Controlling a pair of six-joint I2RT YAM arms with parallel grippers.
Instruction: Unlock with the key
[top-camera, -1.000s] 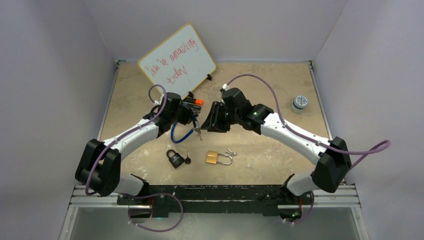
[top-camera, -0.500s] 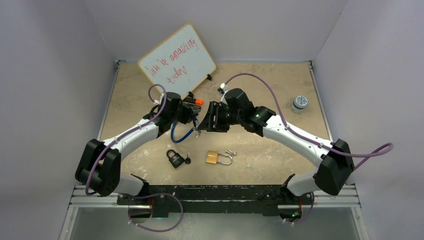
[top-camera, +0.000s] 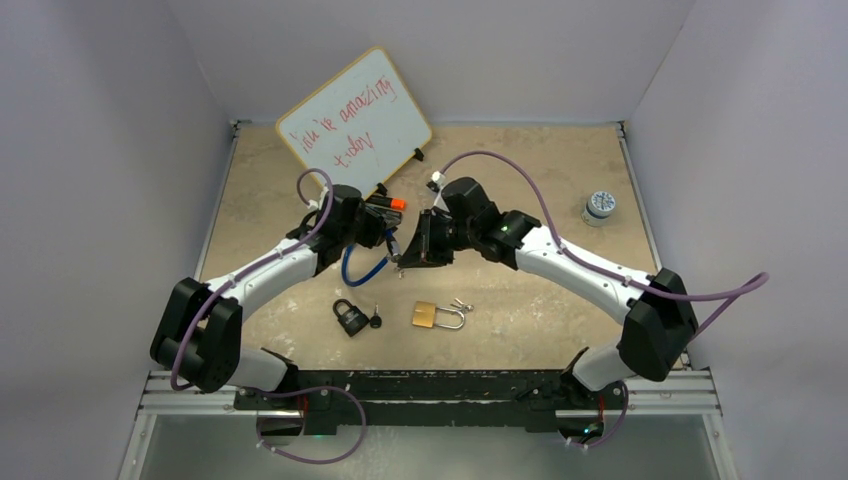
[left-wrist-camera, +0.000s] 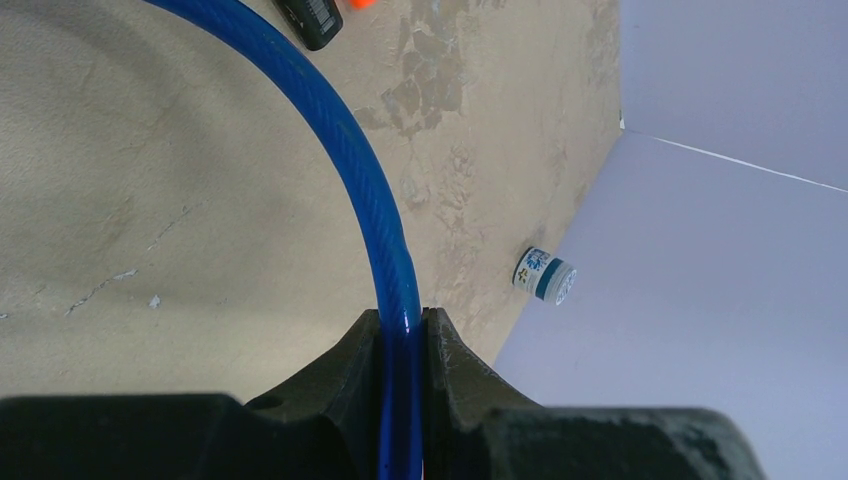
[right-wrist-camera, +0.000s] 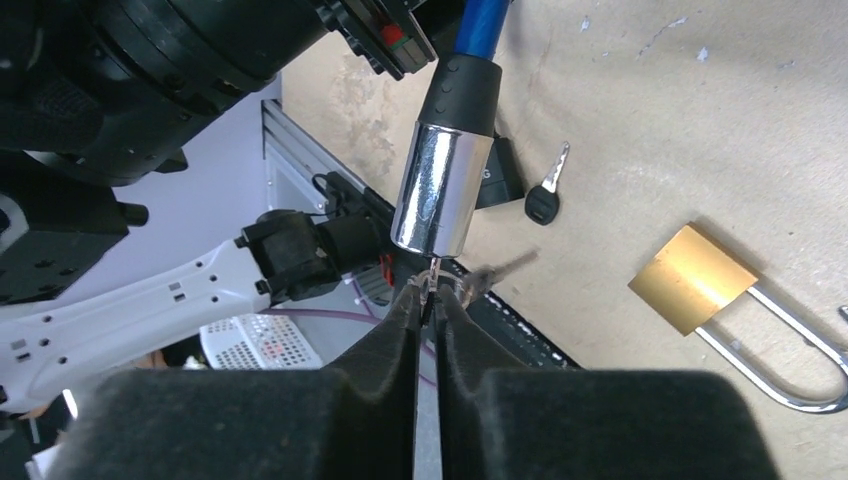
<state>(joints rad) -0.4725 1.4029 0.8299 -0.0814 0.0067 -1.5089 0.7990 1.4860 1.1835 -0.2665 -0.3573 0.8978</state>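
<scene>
A blue cable lock (left-wrist-camera: 390, 250) hangs above the table, and my left gripper (left-wrist-camera: 402, 330) is shut on its cable. The cable loop (top-camera: 355, 270) shows under the left wrist in the top view. The lock's chrome cylinder (right-wrist-camera: 440, 190) points at my right gripper (right-wrist-camera: 428, 300). That gripper is shut on the small key (right-wrist-camera: 428, 285), which sticks out of the cylinder's end. A second key on the same ring dangles blurred just to the right. In the top view the two grippers meet at mid-table, the right gripper (top-camera: 405, 250) tight against the lock.
On the table lie a black padlock (top-camera: 349, 318) with a key (top-camera: 376, 321) beside it and a brass padlock (top-camera: 428, 316) with keys (top-camera: 461, 306). A whiteboard (top-camera: 352, 122) leans at the back. A small jar (top-camera: 599, 208) stands at the right edge.
My right gripper has moved left up to the lock cylinder and has gone from open to shut on the key. The left arm has stayed still with the cable.
</scene>
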